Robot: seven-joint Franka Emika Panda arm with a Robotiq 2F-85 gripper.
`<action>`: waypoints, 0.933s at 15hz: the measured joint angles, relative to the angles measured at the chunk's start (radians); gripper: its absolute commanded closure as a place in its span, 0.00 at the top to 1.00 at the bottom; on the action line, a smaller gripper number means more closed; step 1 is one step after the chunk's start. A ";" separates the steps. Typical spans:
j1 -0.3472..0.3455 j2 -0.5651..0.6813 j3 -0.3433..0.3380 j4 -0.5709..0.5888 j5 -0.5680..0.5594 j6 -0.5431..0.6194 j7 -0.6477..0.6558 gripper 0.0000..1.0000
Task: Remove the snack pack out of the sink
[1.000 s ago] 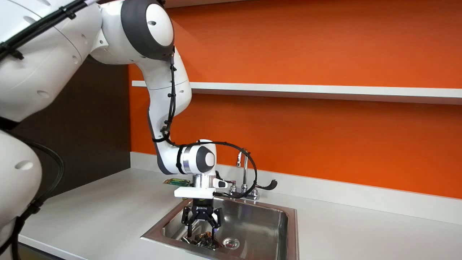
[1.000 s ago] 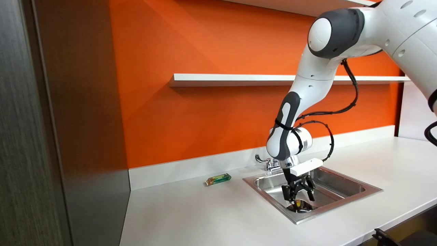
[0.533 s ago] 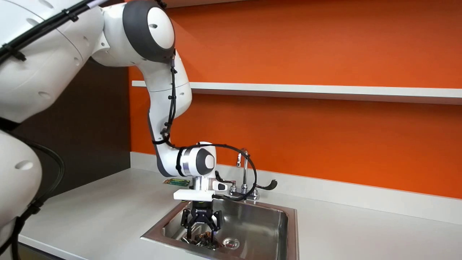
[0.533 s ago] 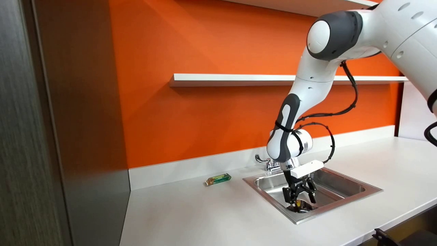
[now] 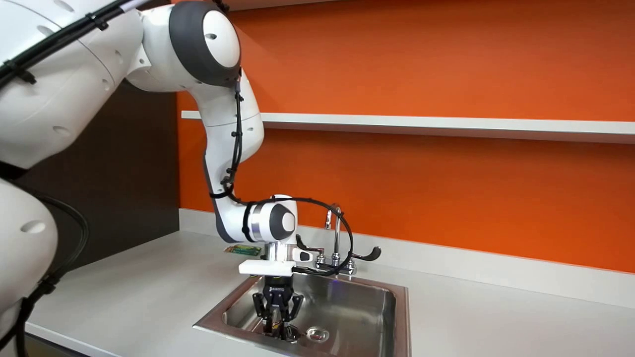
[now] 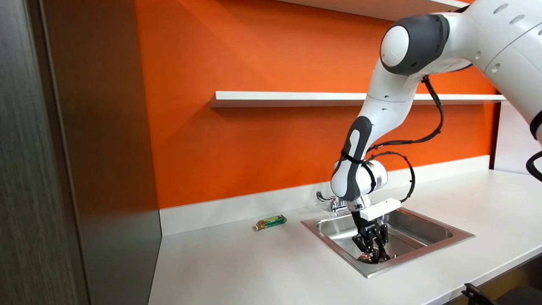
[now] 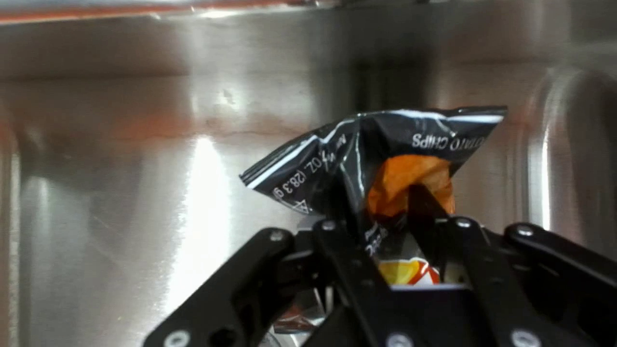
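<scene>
A: Pos. of the snack pack (image 7: 378,166)?

B: Down in the sink (image 5: 403,322), drain (image 5: 317,334) just beside it. Can't tell if it touches the bottom.

A: Orientation?

B: Crimped end fans out twd top of the wrist view, print upside down. Seal's bent mid-way: one wing droops to the left of frame, the other lifts to the right. Long axis, as far as visible, runs approx top to bottom there, back btwn the fingers (image 7: 487,282).

A: Claw (image 7: 383,205)?

B: Closing on the pack, not clamped yet.

A: Hard-to-see stuff?

B: Far end's hidden under the claw. Print's partial: I get "OTATO CHIPS" & "OZ. (28.3 g)". In both exterior views the pack's tiny, mostly behind the fingers. Arm (image 5: 218,106) is cut off by the frame edge.

A: Surface & room?

B: Sink's set in a pale counter (image 6: 237,262), faucet (image 5: 336,260) w/ lever handles behind it. Green packet (image 6: 271,222) lies on the counter, apart from the sink, nr the backsplash (image 6: 203,214). Orange wall (image 5: 446,193), white shelf (image 5: 446,122) across it, dark panel (image 6: 106,148) to one side.
</scene>
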 measured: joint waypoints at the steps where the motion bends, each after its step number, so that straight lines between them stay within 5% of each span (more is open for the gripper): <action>1: 0.000 0.000 0.000 0.001 0.000 0.000 0.000 0.02; 14: 0.016 -0.022 0.000 0.022 -0.003 0.000 0.003 0.00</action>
